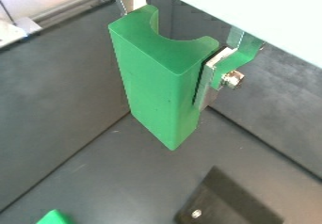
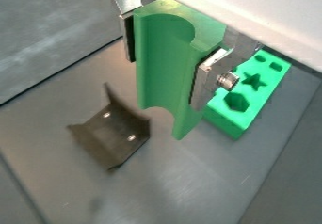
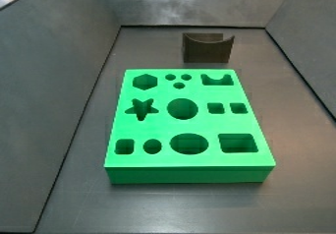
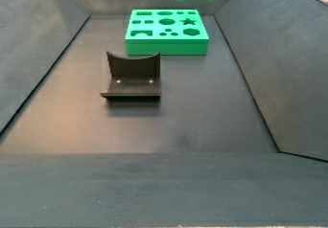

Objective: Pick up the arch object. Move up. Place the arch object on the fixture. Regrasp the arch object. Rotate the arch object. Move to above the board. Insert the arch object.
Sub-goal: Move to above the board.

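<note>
In both wrist views my gripper point(image 1: 167, 51) point(image 2: 169, 58) is shut on the arch object point(image 1: 157, 91) point(image 2: 164, 82), a tall green block with a curved notch at its upper end. One silver finger point(image 1: 219, 70) presses each side, and the block hangs above the dark floor. Below and beside it sits the fixture point(image 2: 111, 134), with the board point(image 2: 247, 96) farther off. Both side views show the fixture point(image 3: 207, 46) point(image 4: 130, 79) and the board point(image 3: 184, 125) point(image 4: 167, 29) standing apart on the floor. The gripper itself is outside both side views.
Grey sloped walls point(image 3: 73, 90) point(image 4: 275, 69) enclose the floor on all sides. A dark part of the fixture point(image 1: 239, 204) and a green corner of the board point(image 1: 51, 217) show at the picture's edge in a wrist view.
</note>
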Tool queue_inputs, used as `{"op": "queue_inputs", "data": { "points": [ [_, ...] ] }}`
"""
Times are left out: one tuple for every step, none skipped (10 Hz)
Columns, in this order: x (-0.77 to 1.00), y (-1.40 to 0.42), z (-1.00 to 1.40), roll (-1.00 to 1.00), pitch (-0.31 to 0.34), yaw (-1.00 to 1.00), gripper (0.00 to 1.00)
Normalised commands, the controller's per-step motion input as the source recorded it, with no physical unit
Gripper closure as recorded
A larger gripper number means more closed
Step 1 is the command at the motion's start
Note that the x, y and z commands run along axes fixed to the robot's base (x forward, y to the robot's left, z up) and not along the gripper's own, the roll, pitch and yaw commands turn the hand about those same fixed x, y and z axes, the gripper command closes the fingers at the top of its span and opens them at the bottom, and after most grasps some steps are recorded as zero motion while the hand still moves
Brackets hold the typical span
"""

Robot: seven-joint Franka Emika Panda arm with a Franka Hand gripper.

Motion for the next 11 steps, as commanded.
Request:
{"op": "queue_inputs", "data": {
  "points": [
    [0.03,-1.0,0.21,0.09,0.141,-0.03,1.0],
    [0.03,-1.0,0.22,0.06,0.1,0.0,1.0],
    [0.03,-1.0,0.22,0.05,0.08,0.0,1.0],
    [0.04,-1.0,0.22,0.02,0.06,0.01,1.0],
    [0.04,-1.0,0.23,0.01,0.059,0.01,1.0],
    [0.04,-1.0,0.23,0.01,0.058,0.01,1.0],
    [0.05,-1.0,0.24,0.0,0.064,0.01,1.0],
    [0.06,-1.0,0.24,0.0,0.076,0.01,1.0],
    [0.07,-1.0,0.24,0.0,0.087,0.01,1.0],
    [0.1,-1.0,0.24,0.01,0.108,0.01,1.0],
    [0.12,-0.87,0.21,0.02,0.126,0.01,1.0]
  ]
}}
